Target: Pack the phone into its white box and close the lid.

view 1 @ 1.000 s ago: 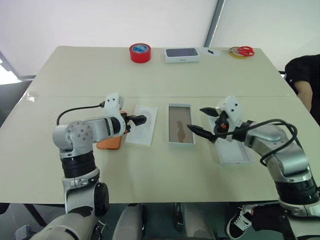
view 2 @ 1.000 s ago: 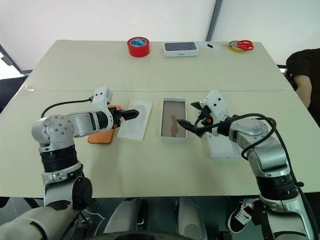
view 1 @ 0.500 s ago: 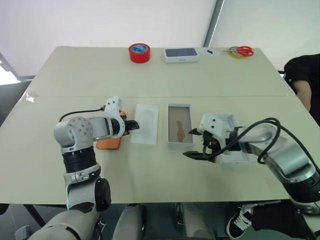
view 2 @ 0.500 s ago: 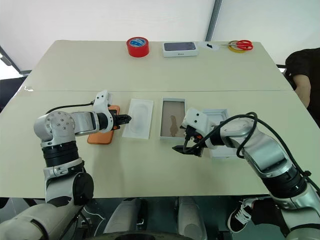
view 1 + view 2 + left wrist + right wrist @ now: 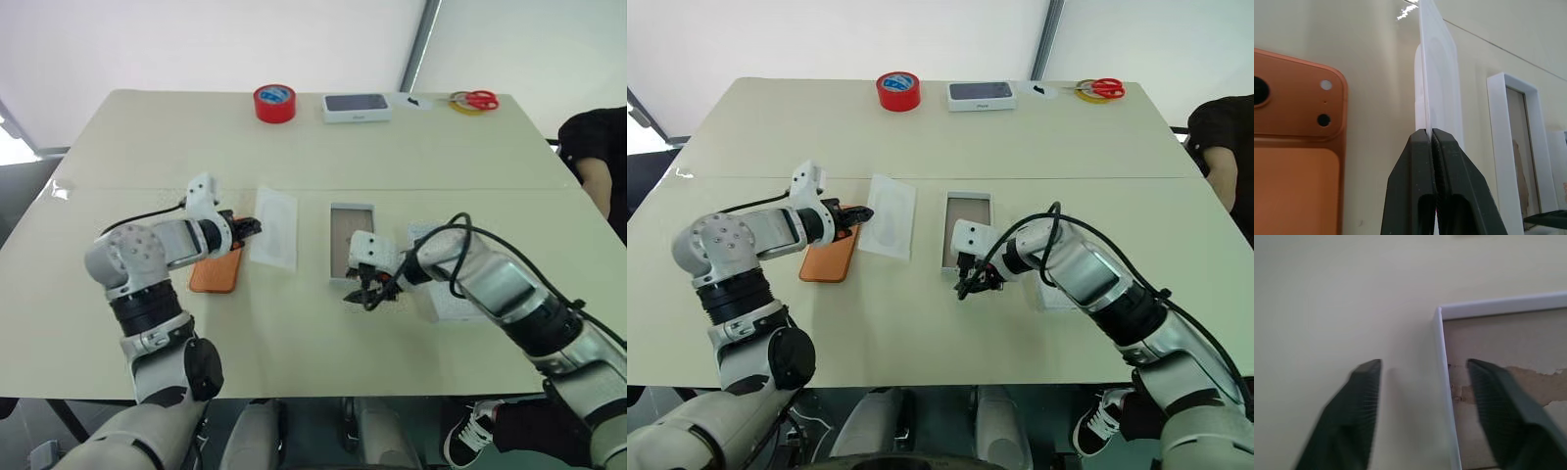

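Since a second ago we see two changes: the left gripper [image 5: 1431, 134], which stood open over the flat white insert [image 5: 275, 227], has closed its fingers on that insert's edge and tipped it up off the bench [image 5: 294, 147], and the right gripper [image 5: 972, 282] has swung down from beside the lid [image 5: 453, 294] to the near left corner of the white box [image 5: 351, 210]. In the left wrist view the insert stands on edge, a thin stiff white sheet with a shallow oval recess, pinched between the two black pads with no gap. In the right wrist view the right fingers are apart and straddle the thin white wall of the box, one outside over the bench and one over the tan-brown inside; we cannot tell whether either touches the wall. The phone [image 5: 216, 270] lies back-up on the bench just beside the raised insert, smooth orange with rounded corners, and the left arm covers part of it in the head views. The near end of the white box is hidden behind the right gripper, and much of the lid behind the right forearm, so that only a pale, shallow tray shows there. At the far edge of the bench stand a red tape roll [image 5: 274, 103], a white box with a dark top [image 5: 357, 107] and red-handled scissors [image 5: 474, 100]. A person's dark sleeve [image 5: 598, 157] is cut off at the right edge.
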`<state>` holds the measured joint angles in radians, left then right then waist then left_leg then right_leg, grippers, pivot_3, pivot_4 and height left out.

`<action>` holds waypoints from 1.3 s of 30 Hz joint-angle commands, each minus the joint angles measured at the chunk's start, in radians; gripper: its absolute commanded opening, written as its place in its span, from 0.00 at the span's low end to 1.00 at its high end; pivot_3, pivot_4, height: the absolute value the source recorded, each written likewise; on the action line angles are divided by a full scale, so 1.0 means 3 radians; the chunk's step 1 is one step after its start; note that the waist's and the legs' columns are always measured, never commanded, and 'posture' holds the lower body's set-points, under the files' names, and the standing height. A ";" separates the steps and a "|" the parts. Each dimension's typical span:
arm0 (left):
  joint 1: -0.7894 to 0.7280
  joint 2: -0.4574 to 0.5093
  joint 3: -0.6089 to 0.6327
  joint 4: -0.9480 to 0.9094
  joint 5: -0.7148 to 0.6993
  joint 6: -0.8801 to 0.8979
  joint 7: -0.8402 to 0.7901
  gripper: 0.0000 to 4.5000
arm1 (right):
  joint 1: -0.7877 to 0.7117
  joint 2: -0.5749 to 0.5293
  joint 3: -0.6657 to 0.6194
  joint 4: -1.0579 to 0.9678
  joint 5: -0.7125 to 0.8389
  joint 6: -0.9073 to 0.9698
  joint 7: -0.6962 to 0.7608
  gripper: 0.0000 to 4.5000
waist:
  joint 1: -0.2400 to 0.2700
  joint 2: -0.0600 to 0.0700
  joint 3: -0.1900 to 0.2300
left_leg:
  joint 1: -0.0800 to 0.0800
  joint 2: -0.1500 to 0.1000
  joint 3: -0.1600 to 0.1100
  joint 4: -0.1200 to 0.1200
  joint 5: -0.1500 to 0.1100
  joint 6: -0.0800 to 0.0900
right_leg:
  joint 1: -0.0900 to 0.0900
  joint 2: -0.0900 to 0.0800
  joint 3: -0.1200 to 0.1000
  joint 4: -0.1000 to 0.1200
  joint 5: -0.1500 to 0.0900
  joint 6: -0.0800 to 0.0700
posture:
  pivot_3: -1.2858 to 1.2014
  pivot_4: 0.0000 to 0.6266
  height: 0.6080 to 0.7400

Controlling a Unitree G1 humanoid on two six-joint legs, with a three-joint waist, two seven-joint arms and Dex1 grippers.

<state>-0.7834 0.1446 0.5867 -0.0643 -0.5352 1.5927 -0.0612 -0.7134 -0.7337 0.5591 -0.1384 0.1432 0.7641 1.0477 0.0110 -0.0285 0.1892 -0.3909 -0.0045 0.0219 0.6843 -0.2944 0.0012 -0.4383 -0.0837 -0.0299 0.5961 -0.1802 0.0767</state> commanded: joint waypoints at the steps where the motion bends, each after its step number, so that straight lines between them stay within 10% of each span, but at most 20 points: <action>1: -0.0066 -0.0024 0.0086 -0.0195 -0.0018 0.0068 -0.0013 0.00 | -0.0081 0.0044 0.0005 0.0060 -0.0126 -0.0103 0.0047 0.13 | 0.0000 0.0000 0.0000 | 0.0000 0.0000 0.0000 0.0000 0.0000 0.0000 | 0.0000 -0.0001 0.0000 0.0000 0.0000 0.0000 | 0.52 0.24 0.94; 3: -0.0046 -0.0043 0.0126 -0.0224 -0.0028 0.0072 -0.0011 0.00 | -0.0071 0.0063 0.0000 0.0034 -0.0156 -0.0145 0.0068 0.01 | -0.0001 0.0000 0.0000 | 0.0000 0.0000 0.0000 0.0000 0.0000 -0.0001 | 0.0000 -0.0001 0.0000 0.0000 0.0000 0.0000 | 0.52 0.24 0.94; 23: -0.0246 0.0173 0.0963 -0.0152 -0.0472 0.0072 0.0064 0.00 | -0.0063 0.0603 0.0162 -0.0200 -0.0466 -0.0162 -0.0012 0.01 | -0.0014 0.0000 0.0000 | 0.0000 0.0000 -0.0002 -0.0001 0.0004 -0.0010 | -0.0003 0.0000 -0.0001 0.0004 0.0001 0.0000 | 0.52 0.24 0.94; 30: -0.0190 0.0084 0.0890 -0.0259 -0.0738 0.0072 0.0224 0.00 | -0.0191 0.0723 -0.0145 -0.0190 -0.0368 0.0010 -0.0106 0.64 | 0.0005 0.0000 0.0000 | 0.0000 -0.0001 -0.0004 -0.0001 0.0005 -0.0012 | -0.0003 -0.0002 -0.0002 0.0005 0.0001 0.0000 | 0.52 0.24 0.94; 39: 0.0057 -0.0661 0.0371 -0.0642 -0.1061 0.0072 0.0693 0.00 | 0.0213 -0.0060 -0.1026 -0.0508 -0.0034 -0.0235 0.0098 0.64 | 0.0004 -0.0005 -0.0001 | 0.0000 -0.0014 -0.0003 -0.0002 0.0001 -0.0005 | 0.0003 -0.0017 -0.0003 -0.0001 0.0001 0.0001 | 0.52 0.24 0.94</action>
<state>-0.7669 -0.0430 0.7344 -0.2080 -0.8194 1.6057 0.1255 -0.6615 -0.7298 0.3076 -0.2562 0.1140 0.7178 1.0709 0.0122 -0.0301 0.1890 -0.3909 -0.0087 0.0209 0.6835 -0.2942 -0.0002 -0.4373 -0.0886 -0.0309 0.5959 -0.1799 0.0769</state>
